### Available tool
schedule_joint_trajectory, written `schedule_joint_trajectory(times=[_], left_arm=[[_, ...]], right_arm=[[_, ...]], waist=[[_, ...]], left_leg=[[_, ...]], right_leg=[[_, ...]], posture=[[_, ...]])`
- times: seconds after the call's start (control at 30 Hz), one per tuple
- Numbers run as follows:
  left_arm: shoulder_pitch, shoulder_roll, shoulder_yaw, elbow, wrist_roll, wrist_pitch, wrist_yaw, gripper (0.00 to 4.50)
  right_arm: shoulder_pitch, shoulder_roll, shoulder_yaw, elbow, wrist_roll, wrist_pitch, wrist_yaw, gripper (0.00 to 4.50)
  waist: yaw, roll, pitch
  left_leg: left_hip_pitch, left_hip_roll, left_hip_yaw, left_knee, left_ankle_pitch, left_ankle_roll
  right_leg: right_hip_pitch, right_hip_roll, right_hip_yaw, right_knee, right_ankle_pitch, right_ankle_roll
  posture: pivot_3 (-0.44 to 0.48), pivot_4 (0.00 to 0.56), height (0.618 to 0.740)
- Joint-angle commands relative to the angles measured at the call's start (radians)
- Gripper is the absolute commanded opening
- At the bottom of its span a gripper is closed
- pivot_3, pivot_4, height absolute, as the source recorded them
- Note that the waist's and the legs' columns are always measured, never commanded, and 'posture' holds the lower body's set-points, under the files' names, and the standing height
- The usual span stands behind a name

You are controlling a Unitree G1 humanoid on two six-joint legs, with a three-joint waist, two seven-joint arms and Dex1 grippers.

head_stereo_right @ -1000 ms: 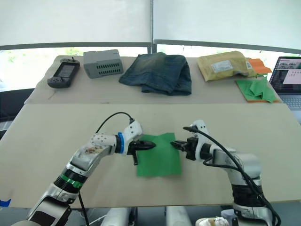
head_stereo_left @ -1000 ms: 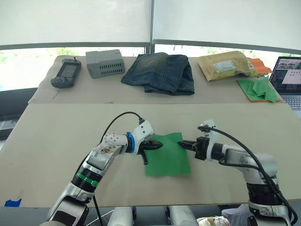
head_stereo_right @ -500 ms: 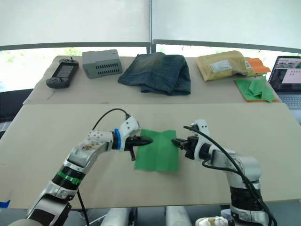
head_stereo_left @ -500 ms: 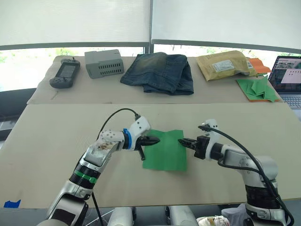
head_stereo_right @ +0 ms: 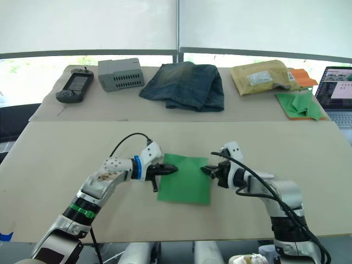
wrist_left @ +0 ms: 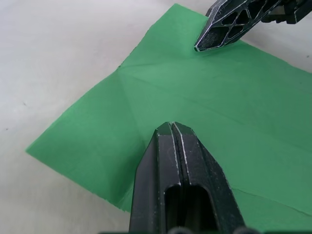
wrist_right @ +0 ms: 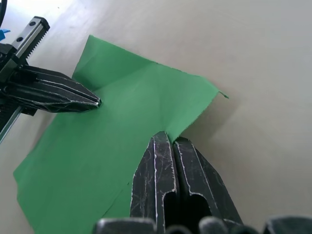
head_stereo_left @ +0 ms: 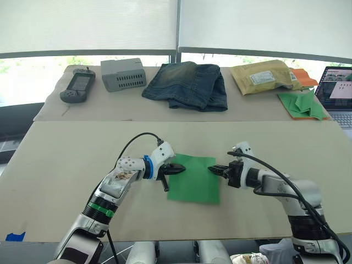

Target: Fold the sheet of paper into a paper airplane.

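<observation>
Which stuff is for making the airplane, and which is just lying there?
For the airplane: green paper, left gripper, right gripper.

Just lying there: jeans, grey box, handheld gadget, yellow envelope, green paper heap, laptop.

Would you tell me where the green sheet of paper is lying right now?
The sheet of paper lies flat on the near table, straight ahead, between the left gripper at one edge and the right gripper at the opposite edge.
</observation>
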Motion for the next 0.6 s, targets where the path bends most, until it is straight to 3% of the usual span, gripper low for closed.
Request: schedule_joint_trajectory(times=[0.03, 0.13, 0.53, 0.6], left_arm=[[0.013, -0.001, -0.021, 0.008, 0.014, -0.003, -0.009, 0.00], [0.016, 0.000, -0.023, 0.009, 0.015, -0.005, -0.009, 0.00], [-0.001, -0.008, -0.034, 0.027, 0.018, -0.018, -0.020, 0.00], [-0.002, -0.007, -0.034, 0.028, 0.018, -0.019, -0.022, 0.00]], right_arm=[[-0.009, -0.041, -0.039, -0.068, 0.008, -0.037, 0.018, 1.20], [0.011, -0.065, -0.070, -0.108, 0.011, -0.063, 0.018, 2.27], [0.010, 0.006, -0.047, -0.099, -0.011, -0.134, -0.036, 2.27], [0.007, 0.007, -0.043, -0.104, -0.010, -0.137, -0.033, 1.76]], waist=[[0.000, 0.000, 0.000], [0.002, 0.000, 0.000], [0.003, 0.000, 0.000], [0.003, 0.000, 0.000]], left_leg=[[0.000, 0.000, 0.000, 0.000, 0.000, 0.000], [0.000, 0.000, 0.000, 0.000, 0.000, 0.000], [0.000, 0.000, 0.000, 0.000, 0.000, 0.000], [0.000, 0.000, 0.000, 0.000, 0.000, 0.000]], right_leg=[[0.000, 0.000, 0.000, 0.000, 0.000, 0.000], [0.000, 0.000, 0.000, 0.000, 0.000, 0.000], [0.000, 0.000, 0.000, 0.000, 0.000, 0.000], [0.000, 0.000, 0.000, 0.000, 0.000, 0.000]], posture=[[0.000, 0.150, 0.728], [0.000, 0.150, 0.728], [0.000, 0.150, 0.728], [0.000, 0.150, 0.728]])
